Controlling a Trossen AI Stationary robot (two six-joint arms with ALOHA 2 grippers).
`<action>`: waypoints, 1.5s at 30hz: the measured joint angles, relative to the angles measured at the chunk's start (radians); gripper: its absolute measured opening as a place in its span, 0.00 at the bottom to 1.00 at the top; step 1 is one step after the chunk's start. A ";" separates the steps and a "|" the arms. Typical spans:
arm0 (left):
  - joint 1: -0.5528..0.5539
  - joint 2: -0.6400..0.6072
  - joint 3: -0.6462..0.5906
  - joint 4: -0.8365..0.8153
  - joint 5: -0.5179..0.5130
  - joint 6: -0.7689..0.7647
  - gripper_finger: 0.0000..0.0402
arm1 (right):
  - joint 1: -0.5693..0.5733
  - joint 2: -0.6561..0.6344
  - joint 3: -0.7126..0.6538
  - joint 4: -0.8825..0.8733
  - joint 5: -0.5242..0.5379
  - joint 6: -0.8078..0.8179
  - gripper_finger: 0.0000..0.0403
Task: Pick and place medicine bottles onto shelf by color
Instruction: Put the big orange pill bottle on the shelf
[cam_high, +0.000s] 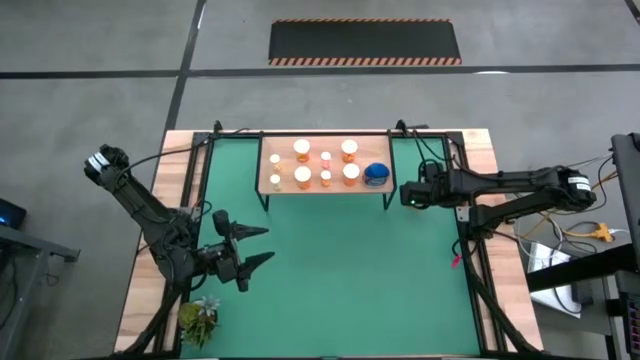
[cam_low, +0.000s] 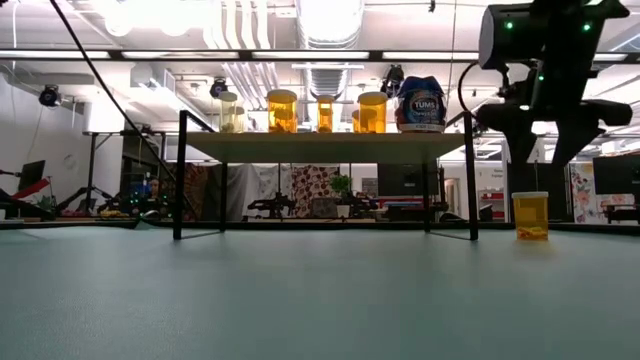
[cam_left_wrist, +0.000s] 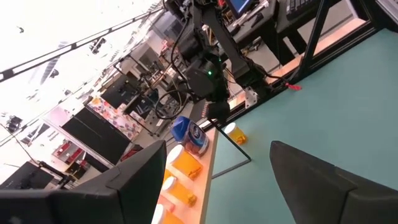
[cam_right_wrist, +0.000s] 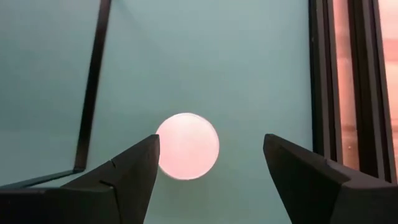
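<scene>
The shelf stands at the far middle of the green mat, bearing several orange medicine bottles with white caps and one blue bottle at its right end. One more orange bottle stands upright on the mat just right of the shelf; its round white cap shows from above. My right gripper hangs open above this bottle, pointing steeply down, fingers either side of the cap and clear of it. My left gripper waits open and level over the mat's left part.
The shelf's thin black legs stand close beside the lone bottle. Black frame rails run along the table's right edge. A small green plant sits at the near left corner. Open mat lies in front of the shelf.
</scene>
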 joint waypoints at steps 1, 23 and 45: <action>0.000 0.000 0.000 0.000 0.000 0.000 0.67 | 0.000 0.000 -0.004 0.002 0.006 0.004 0.69; 0.000 0.000 0.000 0.000 -0.001 -0.002 0.67 | 0.002 0.001 -0.140 0.217 0.043 0.003 0.69; 0.000 0.000 -0.001 0.001 -0.001 -0.003 0.67 | 0.002 0.001 -0.203 0.301 0.034 0.031 0.56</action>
